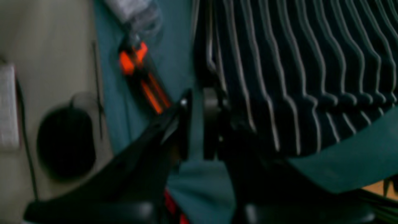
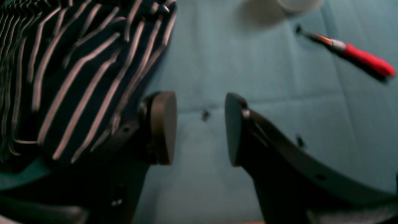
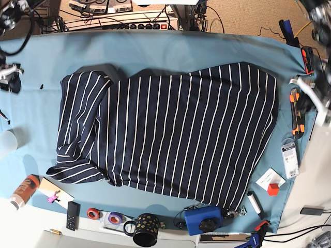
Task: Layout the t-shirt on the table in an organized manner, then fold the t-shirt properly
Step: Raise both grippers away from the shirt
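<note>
Base view shows the wide table covered in plain teal-blue cloth (image 3: pixel 170 49), and it fills almost the whole picture. Spread across the middle of it lies the big dark navy t-shirt with thin white stripes (image 3: pixel 176 134). The shirt is mostly flat. One sleeve on the left side of this view is folded over and bunched up. Bare blue cloth runs along the far edge of the table and down the left side, so there is open room there. The near edge is crowded with small things: a blue box with a black knob (image 3: pixel 202 219), a black mug with gold dots (image 3: pixel 145 230), rolls of tape (image 3: pixel 103 215) and a small black remote (image 3: pixel 73 215).

The left gripper (image 1: pixel 196 102) hangs high above the table beside the shirt, on the same side as an orange and black tool (image 1: pixel 140 74). Its claw is nearly pressed together, with only blue table cloth showing in the thin gap. The picture is blurry, but the claw is not pinching the shirt.

The right gripper (image 2: pixel 200 127) is about half open and holds nothing. It hangs over bare blue cloth just beside the shirt's edge, and a red-handled screwdriver (image 2: pixel 351 54) lies well apart from it.
</note>
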`<control>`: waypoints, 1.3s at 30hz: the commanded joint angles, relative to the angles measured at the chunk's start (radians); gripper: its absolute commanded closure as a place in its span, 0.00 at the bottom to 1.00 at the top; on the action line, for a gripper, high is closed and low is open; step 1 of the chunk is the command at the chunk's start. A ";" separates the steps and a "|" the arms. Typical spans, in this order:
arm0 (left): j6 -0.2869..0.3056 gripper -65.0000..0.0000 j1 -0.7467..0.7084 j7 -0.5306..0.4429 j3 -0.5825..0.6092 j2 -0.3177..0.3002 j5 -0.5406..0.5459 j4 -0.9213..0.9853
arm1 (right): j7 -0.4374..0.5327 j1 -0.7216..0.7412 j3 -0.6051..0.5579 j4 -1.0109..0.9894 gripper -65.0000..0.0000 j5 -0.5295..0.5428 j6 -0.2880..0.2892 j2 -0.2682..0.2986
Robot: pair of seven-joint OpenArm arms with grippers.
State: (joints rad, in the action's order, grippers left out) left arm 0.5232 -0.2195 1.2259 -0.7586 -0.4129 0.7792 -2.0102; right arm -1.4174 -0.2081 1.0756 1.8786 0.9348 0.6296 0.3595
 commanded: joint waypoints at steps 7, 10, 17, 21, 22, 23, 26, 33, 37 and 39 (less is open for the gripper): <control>0.038 0.91 -0.117 -0.021 -0.276 0.014 0.151 -0.081 | 0.021 -0.042 0.006 0.010 0.61 0.098 0.069 -0.070; 0.039 0.91 -0.155 -0.019 -0.364 0.014 0.153 -0.081 | 0.021 -0.057 -0.032 0.006 0.61 0.094 0.069 -0.109; 0.054 0.91 -0.212 -0.023 -0.491 0.014 0.153 -0.081 | 0.068 -0.080 -0.161 -0.048 0.61 0.100 0.069 -0.162; 0.053 0.91 -0.213 -0.023 -0.496 0.014 0.157 -0.081 | 0.119 -0.080 -0.244 -0.088 0.61 0.087 0.069 -0.169; 0.054 0.91 -0.213 -0.023 -0.496 0.014 0.161 -0.081 | 0.137 -0.079 -0.267 -0.105 0.61 0.068 0.069 -0.169; 0.054 0.91 -0.213 -0.023 -0.496 0.014 0.163 -0.081 | 0.157 -0.079 -0.291 -0.124 0.61 0.044 0.069 -0.168; 0.054 0.91 -0.213 -0.023 -0.496 0.014 0.168 -0.081 | 0.211 -0.077 -0.355 -0.189 0.61 0.004 0.069 -0.168; 0.053 0.91 -0.213 -0.023 -0.496 0.014 0.168 -0.081 | 0.225 -0.058 -0.418 -0.260 0.61 0.003 0.069 -0.169; 0.053 0.91 -0.213 -0.023 -0.496 0.014 0.168 -0.081 | 0.224 -0.012 -0.418 -0.260 0.82 -0.014 0.069 -0.169; 0.053 0.91 -0.213 -0.023 -0.496 0.014 0.168 -0.081 | 0.225 0.022 -0.418 -0.260 1.00 -0.045 0.069 -0.168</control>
State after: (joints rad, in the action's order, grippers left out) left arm 0.5766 -0.4290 1.2278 -1.2457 -0.3798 0.9298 -2.0766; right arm -1.2156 -0.1955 0.6537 1.6028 0.8669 0.6952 0.1768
